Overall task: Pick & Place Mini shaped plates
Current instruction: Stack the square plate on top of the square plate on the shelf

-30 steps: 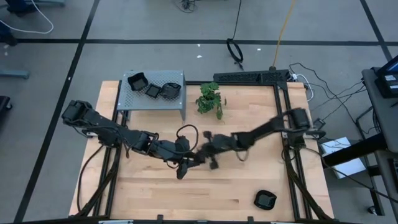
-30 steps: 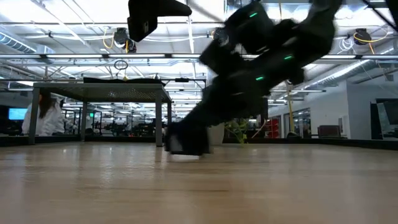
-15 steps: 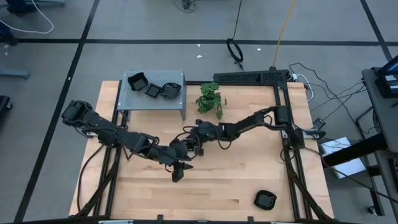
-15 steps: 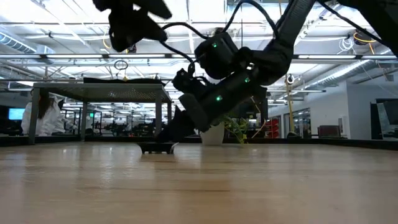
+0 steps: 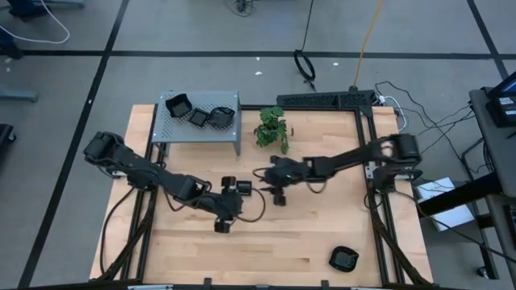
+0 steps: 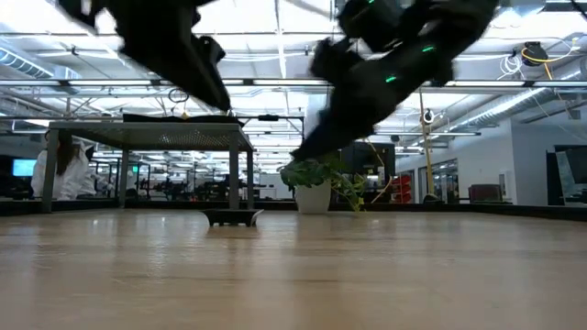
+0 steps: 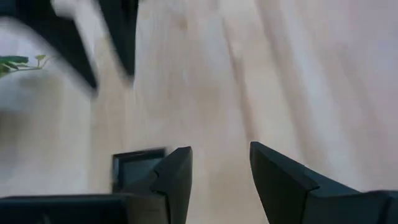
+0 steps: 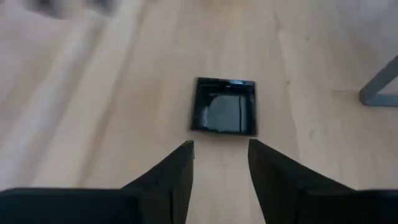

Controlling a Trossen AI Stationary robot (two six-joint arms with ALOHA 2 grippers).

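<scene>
A small square black plate (image 8: 225, 106) lies flat on the wooden table, left of the middle (image 5: 243, 187), with its base on the wood (image 6: 232, 217). My right gripper (image 8: 221, 155) hovers open just to its right (image 5: 260, 175), raised off the table, with nothing between the fingers. My left gripper (image 7: 221, 165) is open beside the same plate (image 7: 137, 165), coming from the table's left (image 5: 232, 193), and is also empty. Three more plates (image 5: 197, 113) lie on the grey perforated box (image 5: 173, 129).
The perforated box stands on legs at the far left (image 6: 151, 137). A small green plant (image 5: 272, 127) stands beside it, just beyond the right arm. Another black plate (image 5: 343, 258) lies near the front right corner. Bare wood stretches along the near side.
My right gripper carried the square plate toward the table's left, set it flat on the wood and let go. It has since drawn back toward the right and risen. The plate stays where it was put. My left gripper has shifted a little toward the left.
</scene>
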